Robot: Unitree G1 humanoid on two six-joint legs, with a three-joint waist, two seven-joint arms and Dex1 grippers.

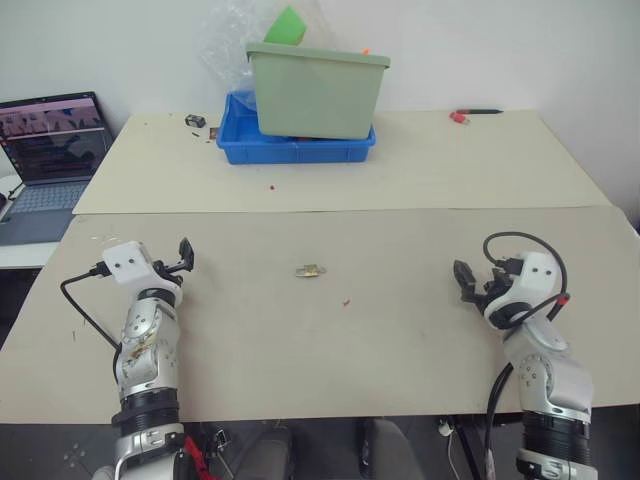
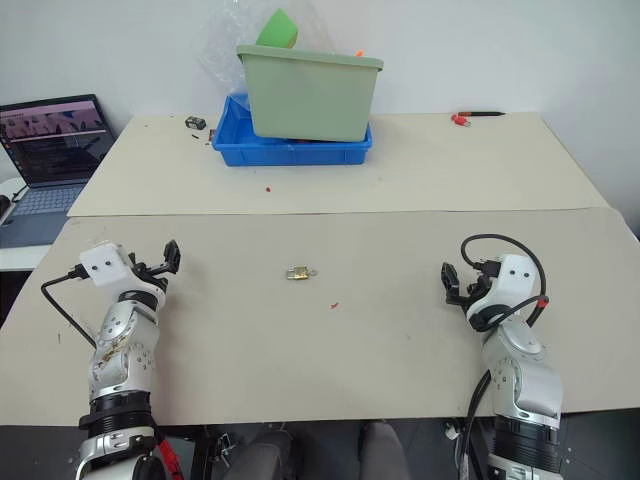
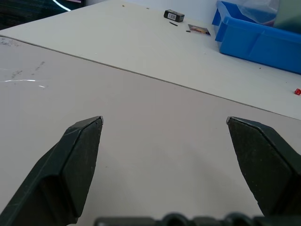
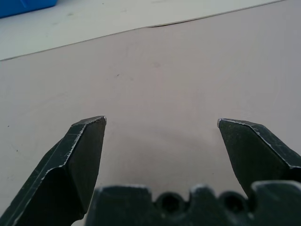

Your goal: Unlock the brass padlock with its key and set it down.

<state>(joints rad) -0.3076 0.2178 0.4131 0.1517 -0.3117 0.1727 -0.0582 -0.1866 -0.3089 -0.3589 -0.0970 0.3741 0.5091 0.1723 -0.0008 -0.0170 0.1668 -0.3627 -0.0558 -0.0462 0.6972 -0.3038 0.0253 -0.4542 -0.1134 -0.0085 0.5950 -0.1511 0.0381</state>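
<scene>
Brass padlock (image 1: 309, 270) lies on the near beige table (image 1: 400, 350), roughly centre of the board, w/ its thin silvery shackle on the side toward the right arm. Nothing touches it. A small red speck (image 1: 346, 301) sits just nearer the robot and a bit right of the padlock.

Left gripper (image 1: 184, 256) – well left of the padlock, over the table, fingers (image 3: 75, 155) spread wide w/ only bare tabletop between them. Right gripper (image 1: 466, 281) – well right of the padlock, jaws likewise spread, nothing between the fingers (image 4: 80, 155). Neither gripper is close to the lock; it sits approx. between the two.

Beyond the padlock, across the seam, on the far table: blue tray (image 1: 245, 140) w/ a pale green bin (image 1: 315, 90) standing in it and clear plastic bag (image 1: 225, 40) behind. Left of the tray, a small black object (image 1: 195, 121). Far right of the padlock at the back, a red-tipped pen (image 1: 475, 114). Another red speck (image 1: 271, 187) lies on the far table between tray and padlock. Laptop (image 1: 50, 150) open, off the table's left edge.
</scene>
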